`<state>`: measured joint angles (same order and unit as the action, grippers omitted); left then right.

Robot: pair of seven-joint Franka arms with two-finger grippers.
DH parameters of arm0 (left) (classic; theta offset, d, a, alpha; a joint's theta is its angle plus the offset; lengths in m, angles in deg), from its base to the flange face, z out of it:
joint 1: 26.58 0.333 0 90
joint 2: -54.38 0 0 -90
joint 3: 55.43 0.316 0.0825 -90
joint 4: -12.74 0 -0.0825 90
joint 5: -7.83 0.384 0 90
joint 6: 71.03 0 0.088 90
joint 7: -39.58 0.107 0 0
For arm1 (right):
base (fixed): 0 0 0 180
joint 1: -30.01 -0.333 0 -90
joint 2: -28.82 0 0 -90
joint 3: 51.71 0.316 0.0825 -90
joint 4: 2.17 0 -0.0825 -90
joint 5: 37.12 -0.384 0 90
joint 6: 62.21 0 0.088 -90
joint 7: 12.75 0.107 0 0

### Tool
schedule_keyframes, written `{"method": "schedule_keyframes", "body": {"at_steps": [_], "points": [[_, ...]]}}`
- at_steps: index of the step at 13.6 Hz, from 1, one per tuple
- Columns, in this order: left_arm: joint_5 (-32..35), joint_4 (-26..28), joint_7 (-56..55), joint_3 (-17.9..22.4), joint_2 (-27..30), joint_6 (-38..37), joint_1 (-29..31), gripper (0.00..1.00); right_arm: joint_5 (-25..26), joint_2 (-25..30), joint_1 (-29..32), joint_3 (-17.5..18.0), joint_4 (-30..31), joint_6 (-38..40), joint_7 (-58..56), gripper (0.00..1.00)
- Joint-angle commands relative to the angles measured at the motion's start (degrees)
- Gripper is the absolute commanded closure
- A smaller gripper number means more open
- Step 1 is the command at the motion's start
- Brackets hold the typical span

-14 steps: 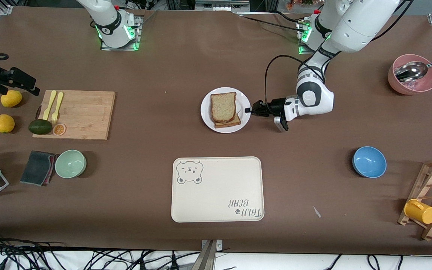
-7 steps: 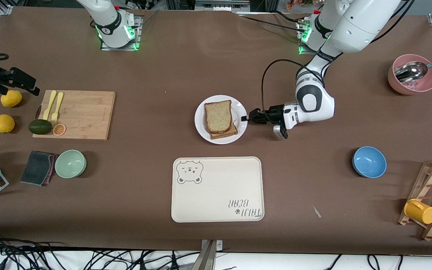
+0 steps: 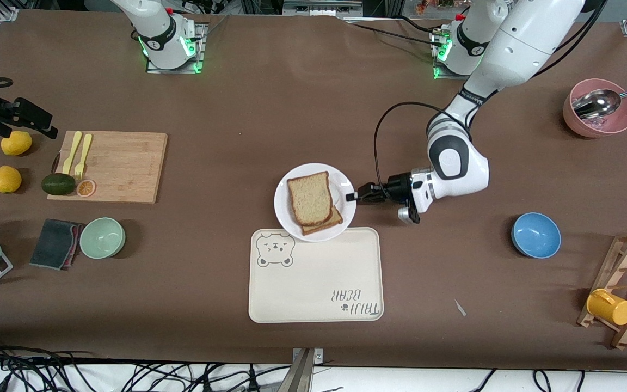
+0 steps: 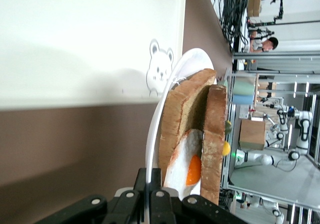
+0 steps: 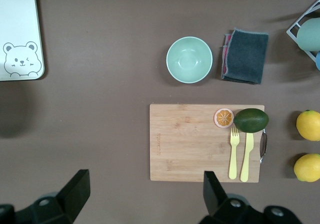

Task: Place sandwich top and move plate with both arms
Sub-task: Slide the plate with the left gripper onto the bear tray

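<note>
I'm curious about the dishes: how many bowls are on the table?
3. A green bowl beside the grey cloth, a blue bowl near the wooden rack, and a pink bowl holding a metal scoop.

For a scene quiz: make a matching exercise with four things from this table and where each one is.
Things:
1. sandwich top
2. left claw
3. avocado
4. metal scoop

Places:
A. in the pink bowl
B. shut on the plate rim
C. on the stack on the plate
D. at the wooden board's corner

Pairs: 1-C, 2-B, 3-D, 4-A
</note>
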<state>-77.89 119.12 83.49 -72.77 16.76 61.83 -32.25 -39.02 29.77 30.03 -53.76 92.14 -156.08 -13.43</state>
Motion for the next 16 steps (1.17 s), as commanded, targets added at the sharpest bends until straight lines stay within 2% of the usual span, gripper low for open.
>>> {"method": "schedule_keyframes", "body": {"at_steps": [1,8,16], "points": [[4.4,-8.9,-7.1,1.0,-4.6,-0.2,-0.4,1.0,0.2,0.7,0.9,0.9,0.3,0.1,0.3,0.0],[8.7,-25.2,-15.0,3.4,-15.7,-0.2,-0.8,1.0,0.2,0.7,0.9,0.9,0.3,0.1,0.4,0.0],[8.6,-29.5,-15.4,8.8,-18.4,-0.1,-4.3,1.0,0.2,0.7,0.9,0.9,0.3,0.1,0.4,0.0]]}}
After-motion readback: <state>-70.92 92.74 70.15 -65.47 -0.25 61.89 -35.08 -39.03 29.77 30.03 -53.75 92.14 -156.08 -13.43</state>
